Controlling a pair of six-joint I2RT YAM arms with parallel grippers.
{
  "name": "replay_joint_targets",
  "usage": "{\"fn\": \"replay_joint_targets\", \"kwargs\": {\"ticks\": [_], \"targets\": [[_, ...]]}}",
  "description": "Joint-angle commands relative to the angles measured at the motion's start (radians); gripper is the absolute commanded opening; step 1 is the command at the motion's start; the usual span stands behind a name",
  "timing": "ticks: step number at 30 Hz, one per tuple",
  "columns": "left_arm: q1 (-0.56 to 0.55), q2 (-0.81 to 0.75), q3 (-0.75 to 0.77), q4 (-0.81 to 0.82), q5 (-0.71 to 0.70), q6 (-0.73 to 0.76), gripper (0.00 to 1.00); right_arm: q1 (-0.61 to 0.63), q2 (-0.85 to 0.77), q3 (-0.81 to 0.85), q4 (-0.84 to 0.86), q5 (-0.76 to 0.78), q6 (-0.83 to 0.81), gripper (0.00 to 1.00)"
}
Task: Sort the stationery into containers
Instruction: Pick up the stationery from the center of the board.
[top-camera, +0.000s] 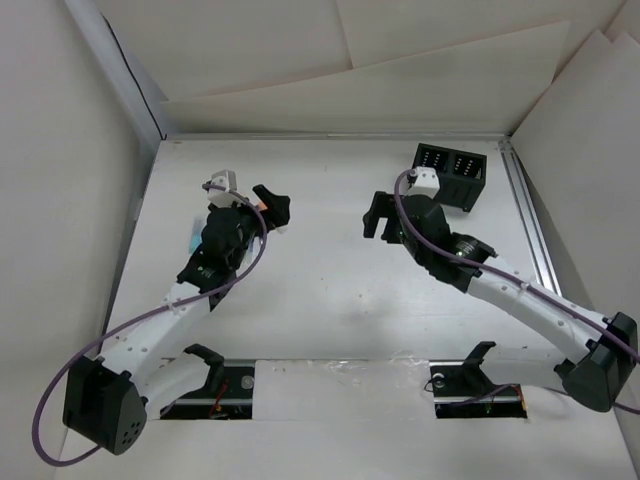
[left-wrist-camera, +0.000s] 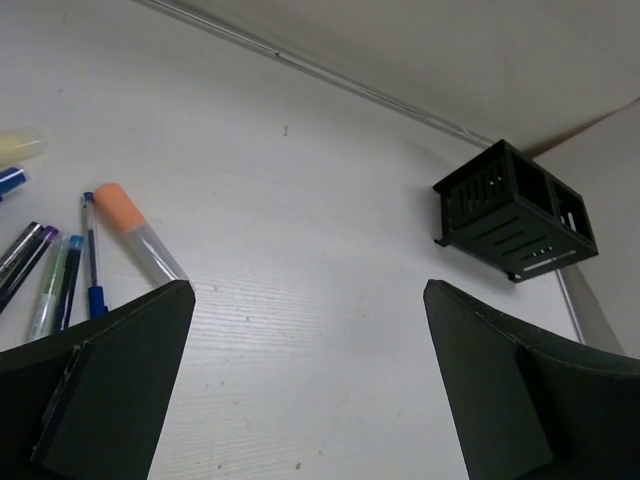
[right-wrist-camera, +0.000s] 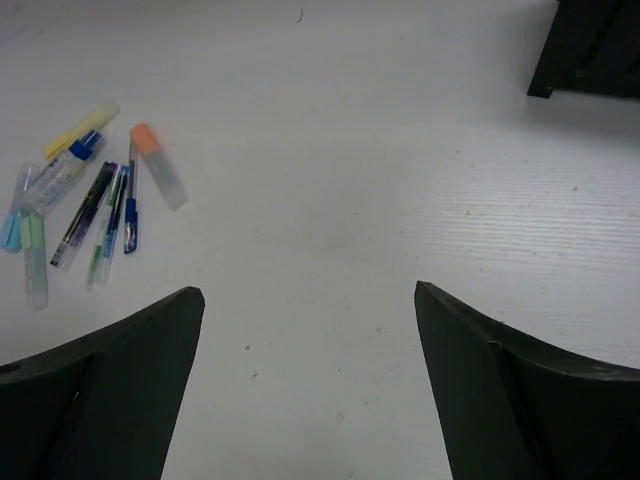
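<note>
The stationery lies in a loose cluster on the white table. The right wrist view shows an orange-capped marker (right-wrist-camera: 158, 165), a yellow one (right-wrist-camera: 80, 128), a light blue one (right-wrist-camera: 12, 232), a greenish one (right-wrist-camera: 34, 260) and slim pens (right-wrist-camera: 100, 215). The left wrist view shows the orange marker (left-wrist-camera: 135, 228) just beyond the tip of my left finger. From above, the left arm hides most of them; a light blue piece (top-camera: 190, 237) shows. The black organiser (top-camera: 450, 172) stands at the back right (left-wrist-camera: 510, 215) (right-wrist-camera: 590, 45). My left gripper (top-camera: 272, 207) (left-wrist-camera: 308, 290) is open and empty. My right gripper (top-camera: 376, 213) (right-wrist-camera: 309, 290) is open and empty, left of the organiser.
An aluminium rail (top-camera: 530, 230) runs along the table's right edge just beside the organiser. White boards wall in the back and both sides. The arm bases and their black clamps (top-camera: 205, 360) sit at the near edge.
</note>
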Motion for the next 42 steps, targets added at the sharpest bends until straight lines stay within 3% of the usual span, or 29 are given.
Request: {"fn": "replay_joint_targets", "kwargs": {"ticks": [1,3,5,8,9,10,11,16,17,18,19,20,22,23,24,28,33,35,37,42], "targets": [[0.000,0.010,0.057,0.032,-0.102,-0.007,1.00,-0.005,-0.014,-0.044,0.153,-0.067,-0.030,0.93],[0.000,0.030,0.094,-0.016,-0.197,-0.036,1.00,-0.005,0.015,-0.055,0.207,-0.077,-0.030,0.89],[0.000,0.059,0.106,-0.078,-0.245,-0.047,1.00,-0.005,0.070,-0.055,0.239,-0.099,-0.030,0.79],[0.021,0.069,0.146,-0.124,-0.235,-0.053,1.00,-0.005,0.121,-0.037,0.249,-0.124,-0.039,0.35],[0.034,0.069,0.146,-0.124,-0.235,-0.053,1.00,-0.005,0.142,-0.022,0.249,-0.138,-0.039,0.13],[0.043,0.069,0.134,-0.112,-0.219,-0.031,1.00,-0.005,0.143,-0.022,0.249,-0.138,-0.050,0.03],[0.052,0.069,0.134,-0.095,-0.203,-0.017,1.00,-0.005,0.143,-0.022,0.259,-0.138,-0.050,0.00],[0.114,0.176,0.167,-0.110,-0.173,-0.003,1.00,-0.005,0.100,-0.092,0.301,-0.064,-0.027,0.00],[0.114,0.193,0.167,-0.110,-0.173,0.019,0.82,-0.005,0.081,-0.107,0.316,-0.051,-0.027,0.00],[0.114,0.210,0.167,-0.098,-0.202,0.019,0.38,-0.005,0.072,-0.124,0.325,-0.029,-0.015,0.02],[0.114,0.249,0.181,-0.128,-0.239,0.008,0.01,-0.005,0.063,-0.139,0.325,-0.029,-0.015,0.07],[0.114,0.269,0.218,-0.157,-0.271,-0.003,0.00,-0.005,0.051,-0.150,0.325,-0.029,-0.015,0.21],[0.114,0.331,0.249,-0.199,-0.313,0.022,0.11,-0.005,0.040,-0.159,0.325,-0.029,-0.015,0.51],[0.114,0.354,0.291,-0.219,-0.323,0.031,0.30,-0.005,0.040,-0.160,0.325,-0.029,-0.024,0.72],[0.114,0.372,0.310,-0.242,-0.333,0.043,0.38,-0.005,0.029,-0.160,0.325,-0.029,-0.024,0.76],[0.132,0.449,0.357,-0.331,-0.366,0.114,0.49,-0.005,0.018,-0.169,0.335,-0.038,-0.024,0.76],[0.297,0.551,0.406,-0.320,-0.134,0.206,0.48,-0.014,0.000,-0.169,0.335,-0.050,-0.024,0.76],[0.298,0.578,0.431,-0.349,-0.142,0.256,0.48,-0.014,-0.009,-0.178,0.335,-0.060,-0.024,0.75],[0.298,0.613,0.471,-0.375,-0.127,0.308,0.61,-0.023,-0.009,-0.178,0.335,-0.060,-0.024,0.75],[0.307,0.676,0.508,-0.426,-0.113,0.425,0.67,-0.023,-0.009,-0.178,0.335,-0.070,-0.033,0.75]]}}
